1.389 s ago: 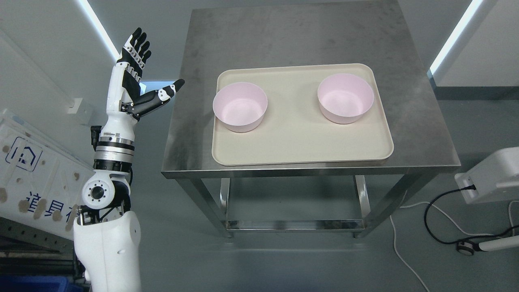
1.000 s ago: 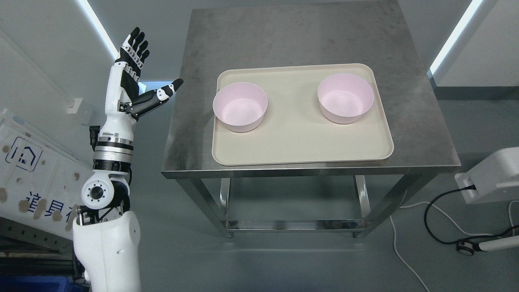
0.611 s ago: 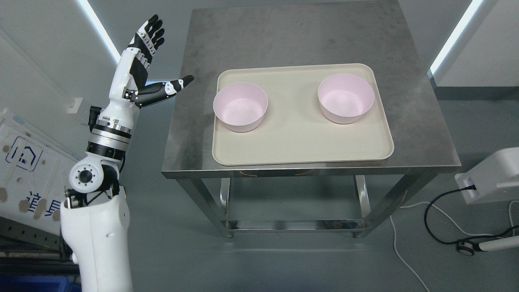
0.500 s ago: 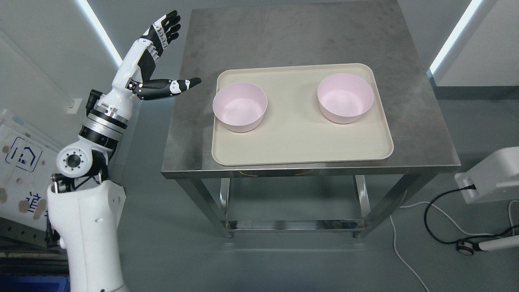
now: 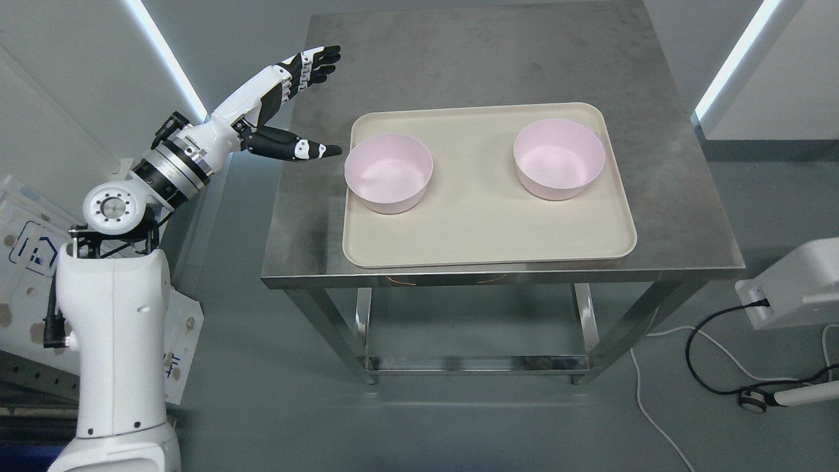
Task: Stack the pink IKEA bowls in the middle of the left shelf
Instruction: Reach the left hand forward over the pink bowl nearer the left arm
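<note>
Two pink bowls stand upright and apart on a beige tray [image 5: 485,223] on the steel table [image 5: 459,59]. The left bowl [image 5: 388,172] sits at the tray's left side, the right bowl [image 5: 558,158] toward its back right. My left hand [image 5: 324,105] is raised over the table's left edge, open, with the thumb pointing at the left bowl's rim and the four fingers stretched out farther back. It touches neither bowl and holds nothing. My right arm does not show.
A lower shelf bar [image 5: 475,364] runs under the table. A white device [image 5: 796,282] with a black cable [image 5: 711,354] stands on the floor at the right. White printed panels [image 5: 26,236] lean at the left.
My left arm has swung from upright beside the table to the right and forward. The open hand now reaches over the table's left edge close to the left bowl. The bowls have not moved.
</note>
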